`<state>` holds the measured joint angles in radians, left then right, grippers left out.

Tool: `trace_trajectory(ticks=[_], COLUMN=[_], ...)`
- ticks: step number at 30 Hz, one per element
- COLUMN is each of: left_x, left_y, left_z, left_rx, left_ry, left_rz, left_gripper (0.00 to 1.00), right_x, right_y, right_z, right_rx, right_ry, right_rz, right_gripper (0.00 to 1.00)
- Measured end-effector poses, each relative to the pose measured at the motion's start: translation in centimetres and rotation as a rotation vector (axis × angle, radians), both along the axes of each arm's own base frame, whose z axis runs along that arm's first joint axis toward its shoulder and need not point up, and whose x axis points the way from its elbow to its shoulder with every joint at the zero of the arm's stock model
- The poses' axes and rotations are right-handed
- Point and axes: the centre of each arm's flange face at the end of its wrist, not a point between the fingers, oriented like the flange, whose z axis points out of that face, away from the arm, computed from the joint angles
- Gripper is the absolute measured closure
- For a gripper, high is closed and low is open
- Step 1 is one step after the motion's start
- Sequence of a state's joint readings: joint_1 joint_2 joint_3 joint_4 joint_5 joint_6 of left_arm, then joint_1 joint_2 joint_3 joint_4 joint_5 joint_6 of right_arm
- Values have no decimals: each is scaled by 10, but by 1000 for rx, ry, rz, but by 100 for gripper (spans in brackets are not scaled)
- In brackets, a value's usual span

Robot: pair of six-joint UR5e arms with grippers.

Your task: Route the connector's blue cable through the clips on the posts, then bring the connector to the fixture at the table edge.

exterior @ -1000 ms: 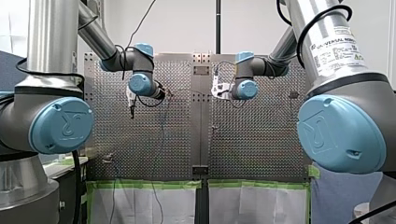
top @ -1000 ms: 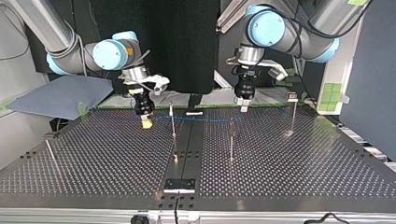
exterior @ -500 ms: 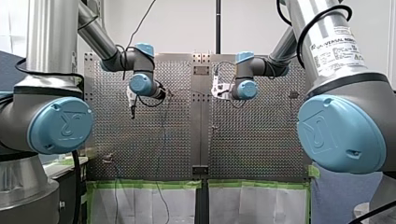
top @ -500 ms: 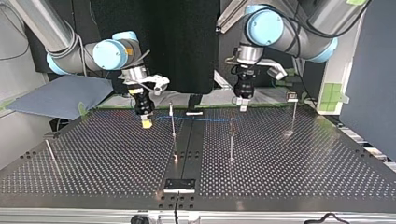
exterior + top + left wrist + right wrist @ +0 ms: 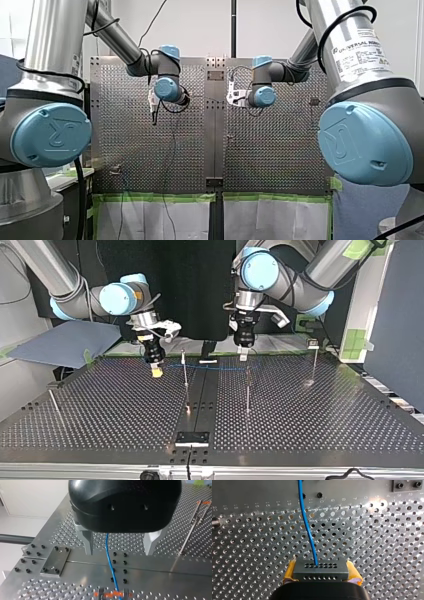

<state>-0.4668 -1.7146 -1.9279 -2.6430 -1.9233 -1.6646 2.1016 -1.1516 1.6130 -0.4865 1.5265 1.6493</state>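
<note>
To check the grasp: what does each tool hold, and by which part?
My right tool clamps the grey perforated connector block by its two ends. My left tool is open and holds nothing.

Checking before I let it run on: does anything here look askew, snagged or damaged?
Nothing stands out. The connector sits squarely between the yellow pads of my right gripper, the blue cable leaves it in a smooth curve, and passes freely between the open fingers of my left gripper.
</note>
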Motion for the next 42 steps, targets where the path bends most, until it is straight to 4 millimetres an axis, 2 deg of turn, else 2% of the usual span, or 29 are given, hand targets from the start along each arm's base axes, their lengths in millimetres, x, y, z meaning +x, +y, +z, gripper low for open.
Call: trace_trajectory(ticks=[6,16,21,32,42], left_x=[3,-7,-6,10,22], left_y=[-26,-62,-60,-73,-71], left_z=[-2,25,26,-6,-3], left_rx=[-11,-21,-16,-5,-11], left_ry=[-4,-50,-45,-18,-34], left_rz=[0,9,49,70,102], left_gripper=[0,0,0,0,0], right_x=[1,2,0,-1,-1], right_y=[1,0,-1,-2,-2], right_z=[-1,-3,-4,-4,-5], right_rx=[0,3,4,5,6], right_ry=[0,2,2,3,5], right_rz=[2,4,1,0,0], right_gripper=[100,100,100,100,100])
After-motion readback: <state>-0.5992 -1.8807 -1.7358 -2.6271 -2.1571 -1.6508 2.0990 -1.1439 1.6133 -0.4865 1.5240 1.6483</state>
